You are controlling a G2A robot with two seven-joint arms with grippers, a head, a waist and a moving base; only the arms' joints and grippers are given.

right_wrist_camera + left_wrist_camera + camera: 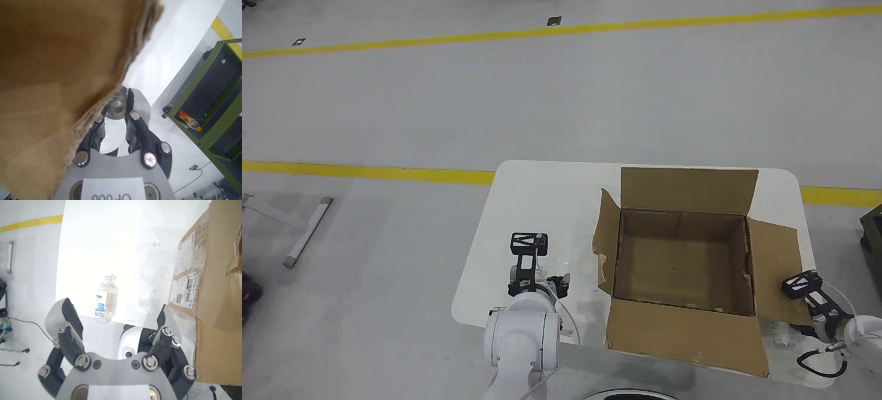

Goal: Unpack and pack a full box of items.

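Nearest the lens, the left gripper [115, 305] has its ribbed fingers [70, 313] spread wide with nothing between them. The top view places it [529, 243] above the left part of the white desk [542, 195], towards the near edge. Beyond the fingertips, the left wrist view picks out a clear bottle [105, 300] with a white cap and a blue-and-white label, lying on the desk [113, 237] right at its near edge, apart from the box.

The right gripper [118, 102] has its fingers drawn close onto a shiny metal cylinder [115, 108], and a cardboard flap [56, 75] hangs in front of one finger. From above, this gripper [802, 283] sits at the outer edge of the box's right flap [772, 262], near the desk's right edge.

The box [682, 195] stands on the right half of the desk with all four flaps folded out, and its brown floor shows from above. The left wrist view adds labels on its side wall [189, 291].

Off the desk, the right wrist view takes in a green cart [189, 106] with an orange-capped bottle [190, 121] lying in it.
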